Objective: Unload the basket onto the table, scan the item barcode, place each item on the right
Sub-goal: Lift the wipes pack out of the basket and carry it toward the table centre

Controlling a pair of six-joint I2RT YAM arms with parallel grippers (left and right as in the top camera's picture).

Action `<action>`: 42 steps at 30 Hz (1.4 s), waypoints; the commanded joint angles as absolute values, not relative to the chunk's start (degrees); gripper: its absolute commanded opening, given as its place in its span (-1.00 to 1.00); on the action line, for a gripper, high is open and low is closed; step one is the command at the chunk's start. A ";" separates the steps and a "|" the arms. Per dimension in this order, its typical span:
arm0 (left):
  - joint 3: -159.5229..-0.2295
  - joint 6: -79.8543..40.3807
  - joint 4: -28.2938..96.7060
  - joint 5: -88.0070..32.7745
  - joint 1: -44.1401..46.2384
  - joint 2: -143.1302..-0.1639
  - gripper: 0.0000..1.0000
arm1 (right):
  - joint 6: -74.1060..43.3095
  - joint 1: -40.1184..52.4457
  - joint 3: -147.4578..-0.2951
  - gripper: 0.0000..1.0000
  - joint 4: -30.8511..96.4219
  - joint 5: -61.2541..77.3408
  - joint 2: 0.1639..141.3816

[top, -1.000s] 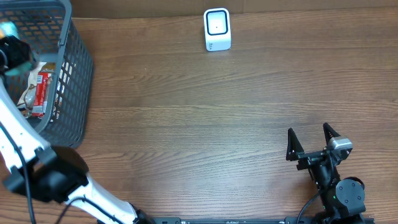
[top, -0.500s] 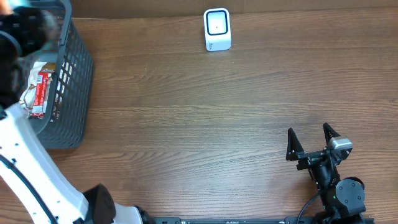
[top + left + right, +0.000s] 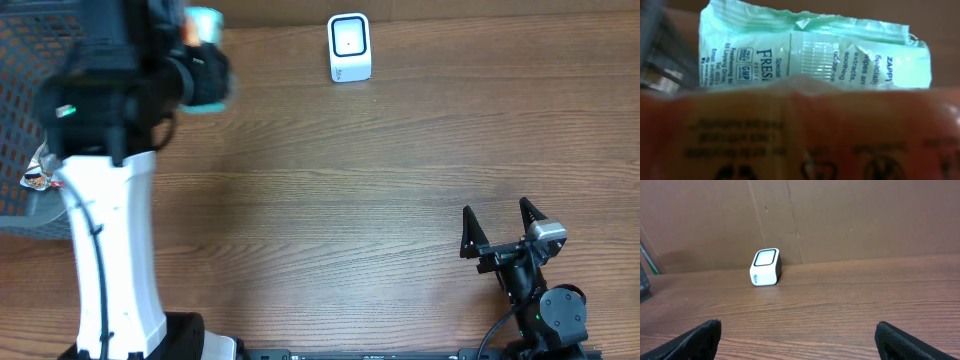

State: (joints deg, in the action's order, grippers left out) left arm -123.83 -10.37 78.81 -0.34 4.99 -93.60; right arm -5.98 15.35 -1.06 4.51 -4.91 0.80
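A pale green packet (image 3: 810, 55) with printed text fills the left wrist view, and a blurred orange printed band (image 3: 800, 130) lies across its lower half, hiding the fingers. From overhead, my left gripper (image 3: 200, 75) is raised above the table's back left, blurred, shut on the green packet (image 3: 204, 24). The white scanner (image 3: 349, 47) stands at the back middle, to the right of the packet; it also shows in the right wrist view as a scanner (image 3: 765, 267) against the brown wall. Near the front right, my right gripper (image 3: 505, 228) rests open and holds nothing.
A grey mesh basket (image 3: 25, 70) stands at the far left, mostly behind the left arm, with a snack packet (image 3: 35, 178) showing in it. A brown cardboard wall (image 3: 840, 220) closes off the back of the wooden table (image 3: 350, 180).
The left arm has lifted out of the basket and swung right over the table with the green packet. The right arm has not moved.
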 commanded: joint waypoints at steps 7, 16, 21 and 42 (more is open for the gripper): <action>-102.76 -19.68 67.07 3.44 20.12 -92.64 -0.26 | -6.20 15.03 -0.45 1.00 4.25 -4.99 0.45; -83.09 -27.77 49.87 6.70 31.48 -92.68 -0.26 | -6.20 15.03 -0.45 1.00 4.25 -4.99 0.45; -76.18 -32.36 43.59 10.87 36.86 -92.71 -0.27 | -6.20 15.03 -0.45 1.00 4.27 -4.99 0.45; -68.99 -45.19 35.92 11.22 41.76 -101.93 -0.31 | -6.20 15.03 -0.45 1.00 4.25 -4.99 0.45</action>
